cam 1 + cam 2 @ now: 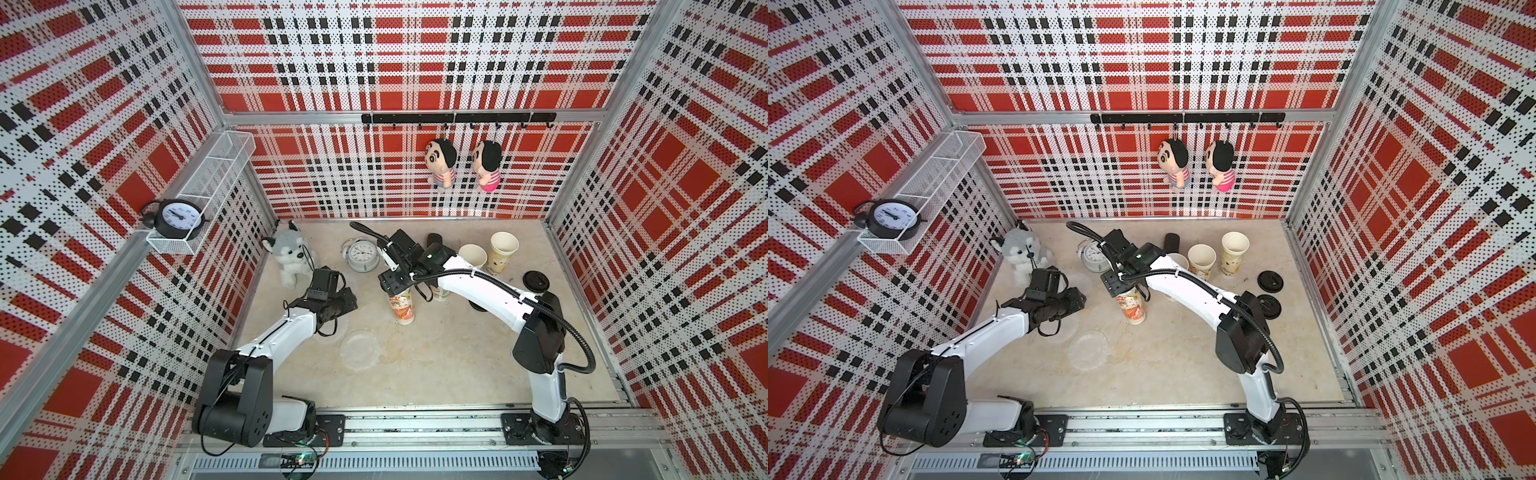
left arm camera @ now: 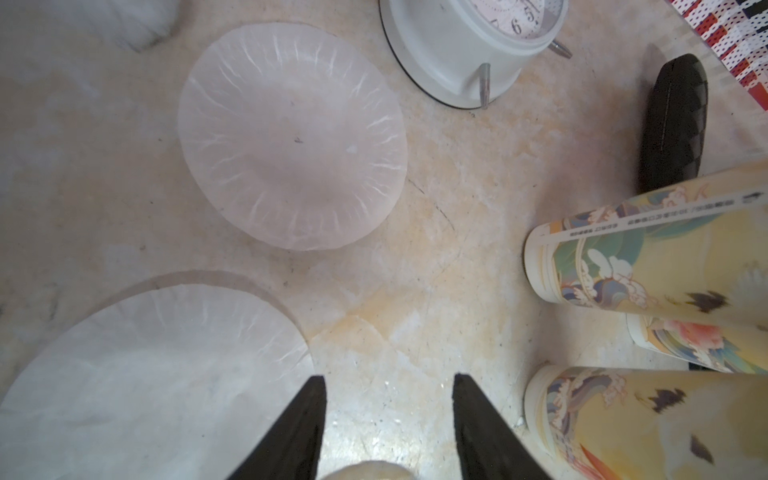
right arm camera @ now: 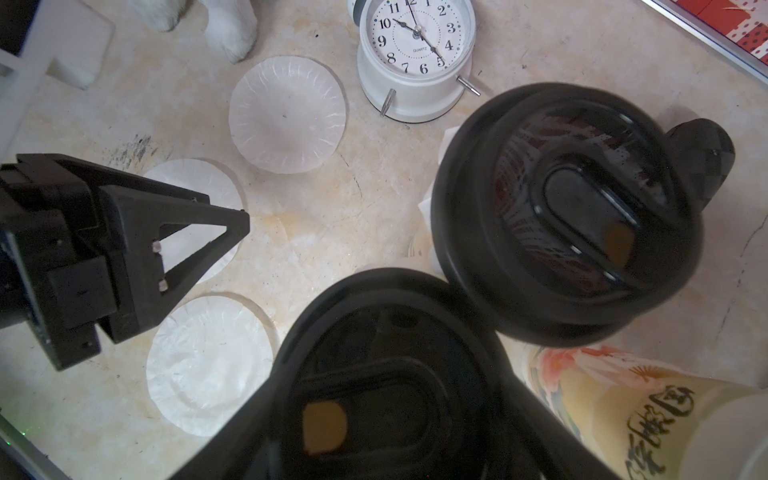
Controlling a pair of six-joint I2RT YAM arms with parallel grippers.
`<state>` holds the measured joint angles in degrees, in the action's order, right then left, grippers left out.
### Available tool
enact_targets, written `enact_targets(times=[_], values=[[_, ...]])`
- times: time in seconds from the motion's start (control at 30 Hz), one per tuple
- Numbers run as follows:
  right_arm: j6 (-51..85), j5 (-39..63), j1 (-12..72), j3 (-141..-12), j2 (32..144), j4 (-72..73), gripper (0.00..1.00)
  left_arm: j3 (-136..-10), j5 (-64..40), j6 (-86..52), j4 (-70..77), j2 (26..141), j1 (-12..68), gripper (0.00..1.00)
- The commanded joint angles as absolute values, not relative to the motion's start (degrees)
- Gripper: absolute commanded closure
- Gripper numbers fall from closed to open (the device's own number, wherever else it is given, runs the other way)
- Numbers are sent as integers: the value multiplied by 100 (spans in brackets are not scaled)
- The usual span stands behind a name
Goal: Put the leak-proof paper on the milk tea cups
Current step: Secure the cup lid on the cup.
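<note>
Left pincer (image 2: pixel 388 376) hangs released and empty above the beige tabletop (image 2: pixel 457 187), beside flat leak-proof paper sheets (image 2: pixel 291 137). Right pincer (image 1: pixel 398 289) grasps a black lid (image 3: pixel 374 395) atop one milk tea cup (image 1: pixel 402 309) (two open cups (image 1: pixel 504 245) behind look empty). A wall basket (image 1: pixel 216 166) holds a black clock (image 1: pixel 178 216). Plaid walls (image 1: pixel 395 62) enclose everything.

A husky plush (image 1: pixel 291 257) sits beside the white alarm clock (image 1: pixel 363 255), a black cylinder (image 1: pixel 1172 242) opposite, black lids (image 1: pixel 1270 281) farther off.
</note>
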<state>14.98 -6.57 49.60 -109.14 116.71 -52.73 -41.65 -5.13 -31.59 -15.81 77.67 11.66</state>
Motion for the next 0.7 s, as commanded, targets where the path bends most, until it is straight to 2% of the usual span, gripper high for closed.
enact_targets(times=[0.0, 0.67], values=[[1714, -237, 4993, -9644, 12926, -8314, 26, -4087, -442, -3067, -1464, 7787, 1183, 47], [1999, -304, 5113, -9482, 12338, -8538, 26, -4098, -448, -3077, -1477, 7708, 1198, 47]])
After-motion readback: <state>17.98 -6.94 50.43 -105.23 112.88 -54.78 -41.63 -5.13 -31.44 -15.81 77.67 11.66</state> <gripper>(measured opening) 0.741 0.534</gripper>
